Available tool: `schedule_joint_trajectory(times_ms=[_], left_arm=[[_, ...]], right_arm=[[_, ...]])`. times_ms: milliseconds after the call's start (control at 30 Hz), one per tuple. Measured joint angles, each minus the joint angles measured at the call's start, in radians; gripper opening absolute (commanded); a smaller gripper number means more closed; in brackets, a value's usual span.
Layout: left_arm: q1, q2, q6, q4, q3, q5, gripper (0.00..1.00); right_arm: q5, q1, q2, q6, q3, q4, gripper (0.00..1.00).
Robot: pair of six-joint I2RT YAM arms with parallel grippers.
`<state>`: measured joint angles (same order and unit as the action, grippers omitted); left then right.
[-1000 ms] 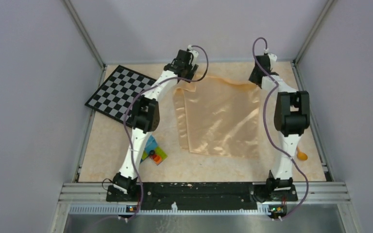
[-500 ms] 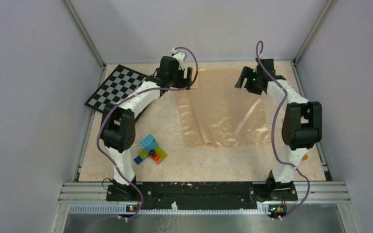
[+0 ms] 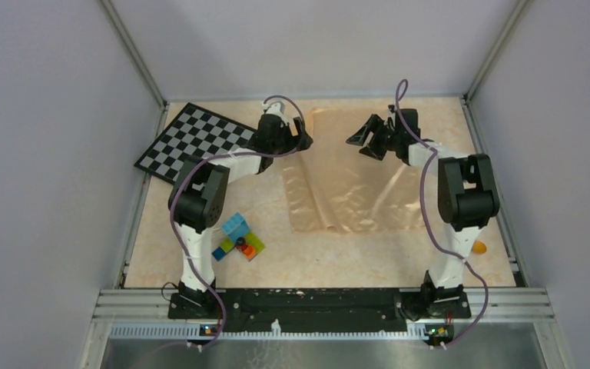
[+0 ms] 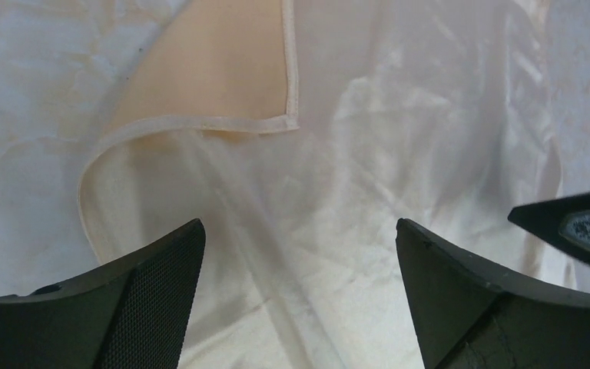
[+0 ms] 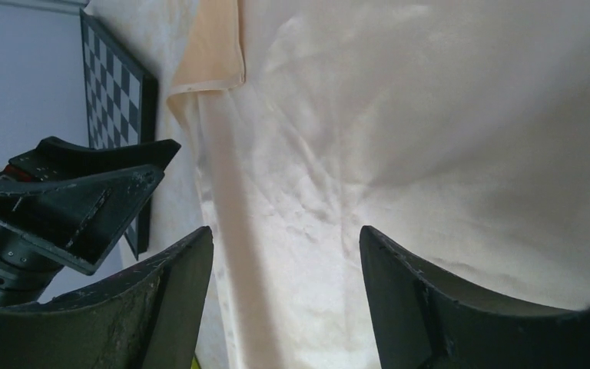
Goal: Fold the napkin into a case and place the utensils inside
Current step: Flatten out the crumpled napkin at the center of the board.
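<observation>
The peach-orange napkin (image 3: 353,184) lies spread on the table with creases down its left part. Its far left corner (image 4: 223,77) is turned over, showing the hemmed edge. My left gripper (image 3: 298,138) hovers over the napkin's far left part, open and holding nothing (image 4: 299,227). Open too, my right gripper (image 3: 359,138) hangs over the far middle of the cloth (image 5: 284,232), facing the left one. One orange utensil (image 3: 478,247) peeks out behind the right arm near the table's right edge; its shape is mostly hidden.
A black-and-white checkerboard (image 3: 192,142) lies at the far left. A cluster of coloured toy bricks (image 3: 238,238) sits near the left arm. Metal frame rails and grey walls border the table on three sides.
Both grippers have opened and let go of the napkin's far edge. The cloth has dropped flat on the table. Both grippers have drawn back and turned inward toward each other.
</observation>
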<state>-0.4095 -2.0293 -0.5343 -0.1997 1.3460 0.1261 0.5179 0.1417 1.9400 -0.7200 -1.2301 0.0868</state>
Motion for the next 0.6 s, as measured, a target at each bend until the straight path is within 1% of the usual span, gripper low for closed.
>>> schedule_joint_trajectory(times_ms=[133,267,433,600], left_arm=[[-0.002,-0.071,-0.105,-0.132,-0.014,-0.065,0.93],[-0.003,-0.131,-0.171,-0.213,-0.005,-0.096,0.91],[-0.005,-0.182,-0.210,-0.286,0.026,-0.138,0.89],[-0.005,-0.223,-0.212,-0.366,0.071,-0.171,0.89]], right_arm=[[-0.037,0.000,0.013,-0.014,0.000,0.019,0.65],[-0.070,0.000,0.049,-0.018,0.000,0.026,0.61],[-0.093,0.000,0.097,-0.018,0.000,0.022,0.61],[-0.101,0.000,0.099,-0.013,0.000,0.032,0.61]])
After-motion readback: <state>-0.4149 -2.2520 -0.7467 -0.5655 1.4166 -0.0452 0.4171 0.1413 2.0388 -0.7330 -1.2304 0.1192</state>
